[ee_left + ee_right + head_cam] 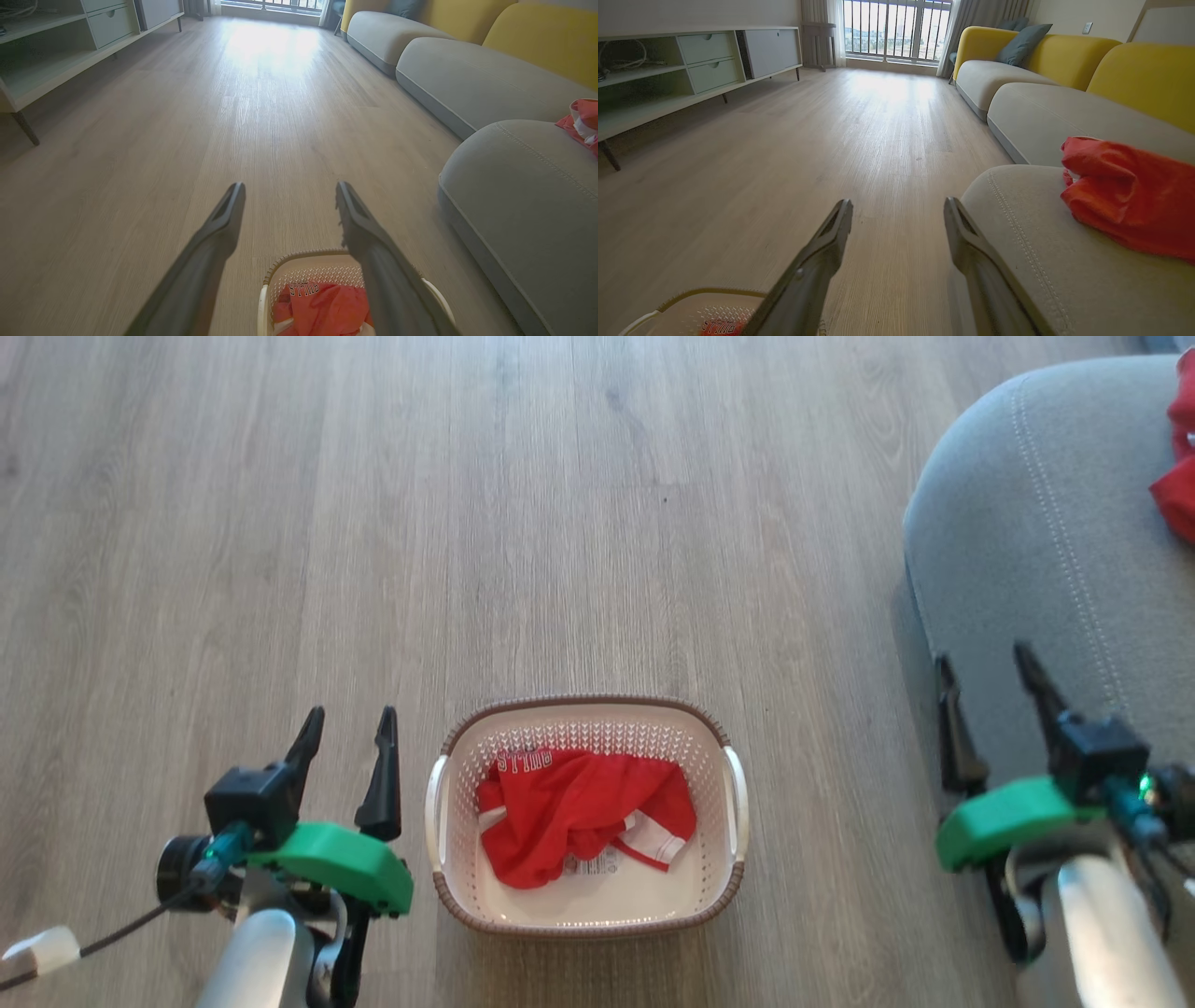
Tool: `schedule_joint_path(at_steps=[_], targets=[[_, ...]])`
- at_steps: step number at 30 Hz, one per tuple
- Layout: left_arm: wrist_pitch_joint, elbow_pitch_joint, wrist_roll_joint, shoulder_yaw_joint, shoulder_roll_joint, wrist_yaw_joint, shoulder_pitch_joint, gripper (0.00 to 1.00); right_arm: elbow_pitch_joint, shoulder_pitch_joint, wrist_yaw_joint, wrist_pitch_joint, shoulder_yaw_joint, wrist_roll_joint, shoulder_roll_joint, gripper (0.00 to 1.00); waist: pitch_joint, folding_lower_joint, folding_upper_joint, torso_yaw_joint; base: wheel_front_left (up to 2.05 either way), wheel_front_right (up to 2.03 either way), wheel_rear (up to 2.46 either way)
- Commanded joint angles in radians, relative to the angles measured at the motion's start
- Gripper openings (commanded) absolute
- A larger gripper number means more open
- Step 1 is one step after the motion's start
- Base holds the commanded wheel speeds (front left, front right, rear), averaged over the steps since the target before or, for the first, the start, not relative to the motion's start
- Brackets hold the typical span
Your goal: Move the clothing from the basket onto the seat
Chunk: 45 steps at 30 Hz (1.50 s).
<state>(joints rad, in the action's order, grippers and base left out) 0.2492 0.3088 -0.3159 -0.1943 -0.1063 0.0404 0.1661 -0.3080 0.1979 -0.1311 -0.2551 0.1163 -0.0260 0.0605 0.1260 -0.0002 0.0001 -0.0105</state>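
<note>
Head view, left gripper (353,714): fingers spread and empty, pointing away from the robot, just beside the basket's left handle (436,798).
Right gripper (982,655): fingers also parted with nothing between them, hanging over the near edge of the seat and well apart from the basket.
Basket (588,702): stands on the wooden floor (280,523) between the two arms, far closer to the left one.
Clothing (579,812): one crumpled red garment with a white cuff and printed lettering lies on the basket's floor, filling most of its middle.
Direction from the left gripper: the clothing lies to its right and back toward the robot from the fingertips. In the left wrist view the basket sits low under the right-hand finger, so I judge it is also below the gripper.
Long axis: the garment's bulk runs side to side across the basket, dipping from far left to near right.
Nearer arm: the left, by my reckoning. It needs a short swing right and a dip over the rim.
Seat (1055,523): the grey cushion with double stitching is to the right of the basket, apart from it.
Garment on the seat (1178,476): a red bundle already rests on the cushion, beyond the right gripper.
Further off: a low cabinet (691,60) stands along the left wall.
</note>
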Motion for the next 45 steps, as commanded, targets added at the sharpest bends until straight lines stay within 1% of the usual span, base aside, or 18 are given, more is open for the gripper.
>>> schedule_joint_path(at_steps=[1, 4, 9, 17, 25, 33, 38, 45], targets=[[0.012, -0.026, 0.018, 0.051, 0.004, -0.011, 0.012, 1.0, 0.023, -0.005, 0.0, -0.007, -0.031, -0.006, -0.003, 1.0, -0.008, 0.0002, -0.0001, -0.004, 0.0, 0.0, 0.0], [0.012, -0.022, 0.04, 0.079, 0.017, -0.023, 0.001, 1.0, 0.006, -0.028, 0.0, -0.007, -0.052, -0.003, -0.009, 1.0, -0.012, 0.0002, -0.0001, -0.018, 0.0, 0.0, 0.0], [0.013, -0.023, 0.058, 0.133, 0.037, -0.032, -0.019, 1.0, -0.008, -0.044, 0.0, -0.007, -0.095, 0.041, -0.01, 1.0, -0.019, 0.0002, -0.0001, -0.042, 0.0, 0.0, 0.0], [0.013, -0.02, 0.081, 0.188, 0.049, -0.053, -0.038, 1.0, -0.012, -0.042, 0.0, -0.007, -0.108, 0.049, -0.01, 1.0, -0.021, 0.0002, -0.0001, -0.056, 0.0, 0.0, 0.0], [0.013, -0.005, 0.096, 0.214, 0.055, -0.073, -0.041, 1.0, -0.004, -0.03, 0.0, -0.007, -0.091, 0.044, -0.01, 1.0, -0.01, 0.0002, -0.0001, -0.05, 0.0, 0.0, 0.0], [0.013, 0.002, 0.092, 0.213, 0.056, -0.073, -0.035, 1.0, -0.002, -0.025, 0.0, -0.007, -0.088, 0.039, -0.01, 1.0, -0.004, 0.0002, -0.0001, -0.041, 0.0, 0.0, 0.0], [0.013, -0.006, 0.083, 0.199, 0.056, -0.069, -0.019, 1.0, 0.013, -0.015, 0.0, -0.007, -0.091, 0.041, -0.01, 1.0, 0.037, 0.0002, -0.0001, -0.04, 0.0, 0.0, 0.0], [0.013, -0.023, 0.079, 0.175, 0.056, -0.062, 0.036, 1.0, 0.055, 0.026, 0.0, -0.007, -0.074, 0.045, -0.01, 1.0, 0.16, 0.0002, -0.0001, -0.043, 0.0, 0.0, 0.0]])
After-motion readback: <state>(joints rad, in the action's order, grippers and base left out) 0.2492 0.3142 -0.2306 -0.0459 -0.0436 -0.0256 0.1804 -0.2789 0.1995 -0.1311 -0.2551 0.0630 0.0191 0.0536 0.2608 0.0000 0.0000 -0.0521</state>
